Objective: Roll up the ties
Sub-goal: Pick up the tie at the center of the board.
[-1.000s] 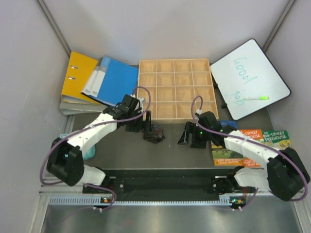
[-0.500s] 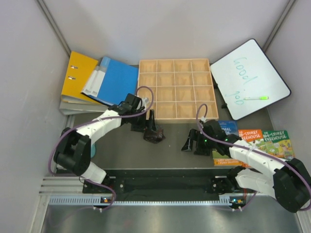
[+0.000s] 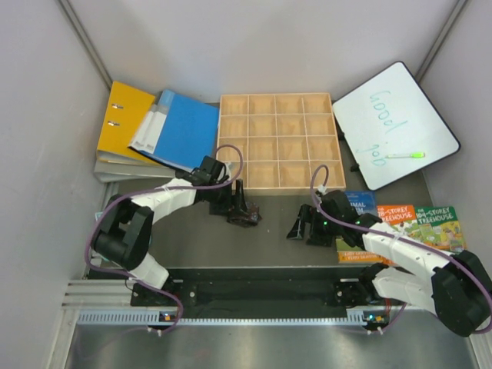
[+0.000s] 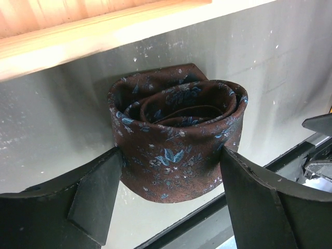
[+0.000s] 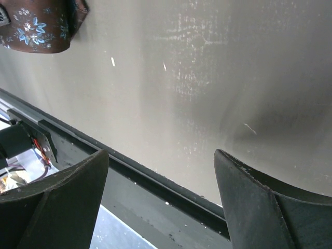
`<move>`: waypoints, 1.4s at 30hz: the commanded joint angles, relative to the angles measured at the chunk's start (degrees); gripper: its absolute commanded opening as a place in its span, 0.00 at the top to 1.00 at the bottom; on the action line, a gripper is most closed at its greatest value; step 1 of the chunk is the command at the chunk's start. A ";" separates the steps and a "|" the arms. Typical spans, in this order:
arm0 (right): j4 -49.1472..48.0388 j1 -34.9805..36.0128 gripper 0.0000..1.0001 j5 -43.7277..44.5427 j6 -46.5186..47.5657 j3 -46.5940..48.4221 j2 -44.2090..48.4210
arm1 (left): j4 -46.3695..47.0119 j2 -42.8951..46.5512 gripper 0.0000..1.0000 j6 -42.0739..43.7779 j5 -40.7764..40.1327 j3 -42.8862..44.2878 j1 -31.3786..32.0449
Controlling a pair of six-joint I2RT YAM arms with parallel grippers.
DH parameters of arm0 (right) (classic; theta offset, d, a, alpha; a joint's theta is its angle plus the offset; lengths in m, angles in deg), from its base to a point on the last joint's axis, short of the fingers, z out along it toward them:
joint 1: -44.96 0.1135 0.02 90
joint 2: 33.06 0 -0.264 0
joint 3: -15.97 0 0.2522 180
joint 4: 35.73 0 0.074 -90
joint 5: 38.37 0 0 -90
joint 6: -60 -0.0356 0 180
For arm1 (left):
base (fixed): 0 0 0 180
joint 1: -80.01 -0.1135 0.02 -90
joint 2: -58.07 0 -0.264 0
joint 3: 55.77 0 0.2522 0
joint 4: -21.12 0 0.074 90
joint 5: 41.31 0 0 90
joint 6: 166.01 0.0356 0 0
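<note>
Brown-black fabric, coiled tight: tie standing on end on the table, just in front of the tray. Straddled now by the left gripper, moved in closer over the last second, jaws narrowing onto both flanks, touching cloth, a wide hold by the look of it. Backed off toward its base: right gripper, spread wide, nothing between the jaws. Reads as rolling finished; likely calls for a lift into the tray next.
</note>
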 commanded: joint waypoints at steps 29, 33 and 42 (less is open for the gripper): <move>-5.46 0.17 0.17 -0.08 -0.12 -1.85 -1.67 | 14.13 -5.79 1.00 -8.88 -3.94 -10.83 3.58; -7.30 0.17 0.18 1.49 -0.73 -3.43 -1.67 | 11.33 -3.33 1.00 -9.23 -5.26 -10.04 3.76; -13.64 0.25 0.20 10.72 -4.25 -10.03 2.11 | 0.08 7.12 1.00 -9.50 -9.65 -3.82 3.85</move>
